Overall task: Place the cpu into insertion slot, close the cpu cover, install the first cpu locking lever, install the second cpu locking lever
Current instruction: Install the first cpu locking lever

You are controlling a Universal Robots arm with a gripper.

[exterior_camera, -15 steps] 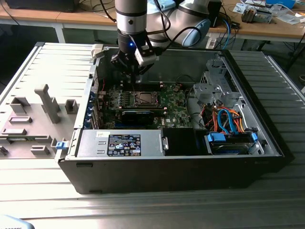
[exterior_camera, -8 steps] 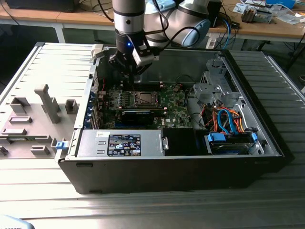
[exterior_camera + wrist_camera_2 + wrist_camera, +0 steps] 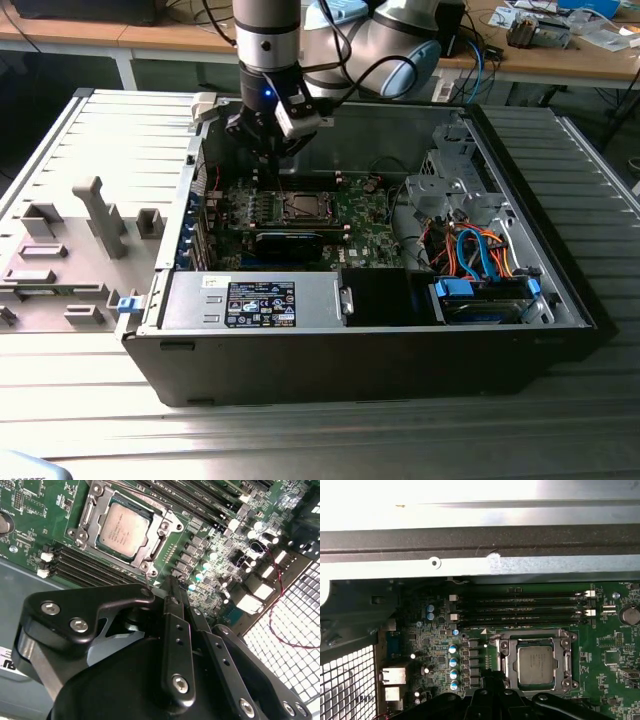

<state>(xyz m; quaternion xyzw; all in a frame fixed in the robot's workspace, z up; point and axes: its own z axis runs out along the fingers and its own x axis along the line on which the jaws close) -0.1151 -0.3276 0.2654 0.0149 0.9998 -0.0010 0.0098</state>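
Since the cpu (image 3: 122,528) already sits flat in its socket at the upper left of the second wrist view, under the cover (image 3: 159,546), we judge it light, rigid and fragile, best gripped by its edges; our gripper (image 3: 167,582) hovers close by, fingers shut and empty.

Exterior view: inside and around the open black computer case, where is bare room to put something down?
The ribbed grey metal table is bare in front of the black computer case and at the exterior view's right. Inside, the flat grey power supply box offers bare top. The green motherboard is crowded around the silver-grey square cpu, under the black hand.
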